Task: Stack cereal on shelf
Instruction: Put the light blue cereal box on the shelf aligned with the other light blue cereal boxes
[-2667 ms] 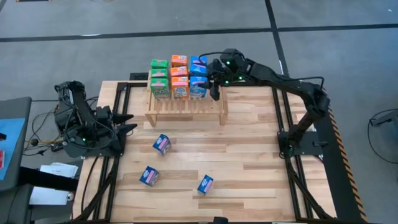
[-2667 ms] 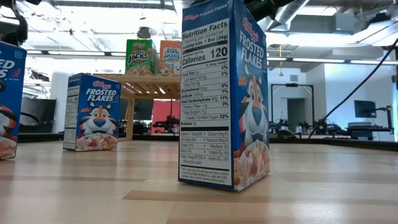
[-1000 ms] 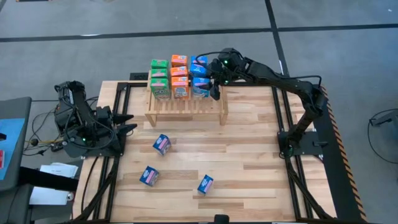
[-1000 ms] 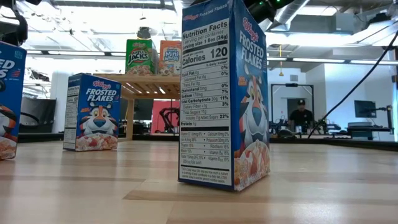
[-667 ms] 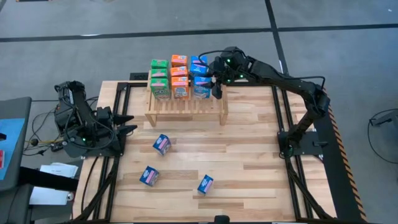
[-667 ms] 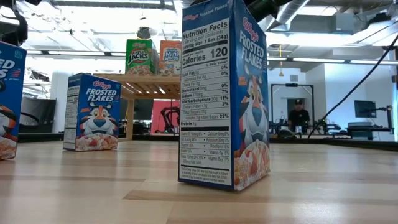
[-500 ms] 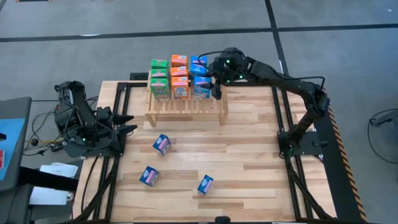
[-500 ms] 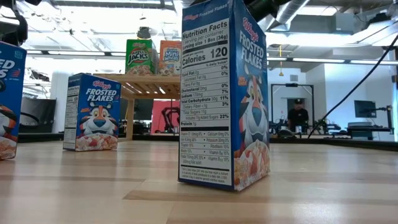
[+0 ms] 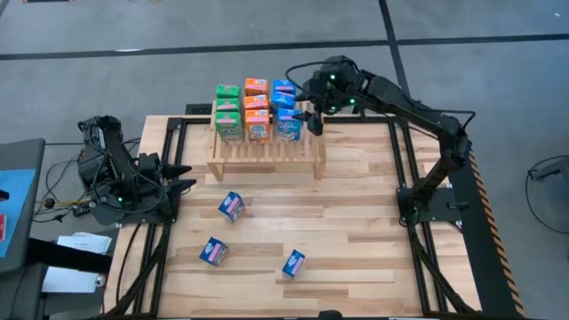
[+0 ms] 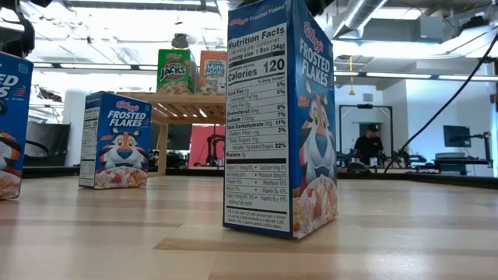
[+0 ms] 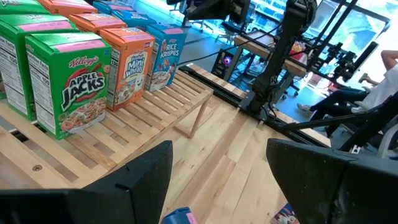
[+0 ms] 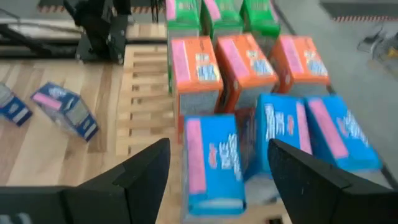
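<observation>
Right, your right gripper (image 9: 313,120) hangs jaws wide and empty just over the near blue box (image 12: 211,163) at the rack's (image 9: 267,156) right end; clip that box while backing off and you'll tip the row of boxes (image 9: 255,111) behind it. Nine look shelved, though the far ones are hard to count. Three blue boxes (image 9: 231,206) sit loose on the table (image 9: 356,222), well apart. Your left gripper (image 9: 182,175) waits at the left edge, jaws wide, holding nothing.
</observation>
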